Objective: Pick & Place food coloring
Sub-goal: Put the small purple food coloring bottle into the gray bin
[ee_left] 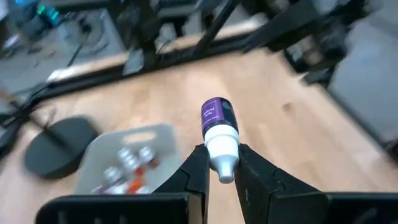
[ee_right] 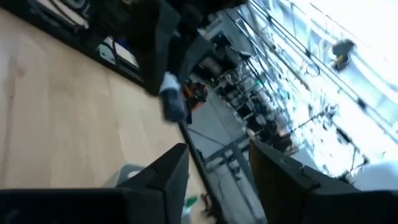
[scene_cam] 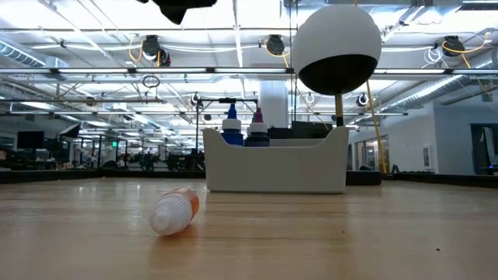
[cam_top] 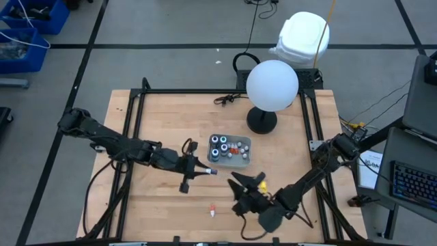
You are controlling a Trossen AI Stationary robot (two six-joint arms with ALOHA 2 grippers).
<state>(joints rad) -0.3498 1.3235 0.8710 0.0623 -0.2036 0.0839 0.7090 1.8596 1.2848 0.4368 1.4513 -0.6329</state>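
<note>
Left pincer (ee_left: pixel 222 163) is clamped on a purple dropper bottle (ee_left: pixel 218 130), just left of the tray (cam_top: pixel 230 160) (mostly filled). One reddish bottle (cam_top: pixel 212 211) lies near on the counter (cam_top: pixel 157 205). Right pincer (ee_right: pixel 217 165) hangs open.

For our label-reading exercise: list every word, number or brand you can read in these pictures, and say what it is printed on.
None can be read.
Purple dropper bottle held in the left gripper: pale print on its label, too blurred to read.
Orange bottle lying on the table: no lettering visible.
</note>
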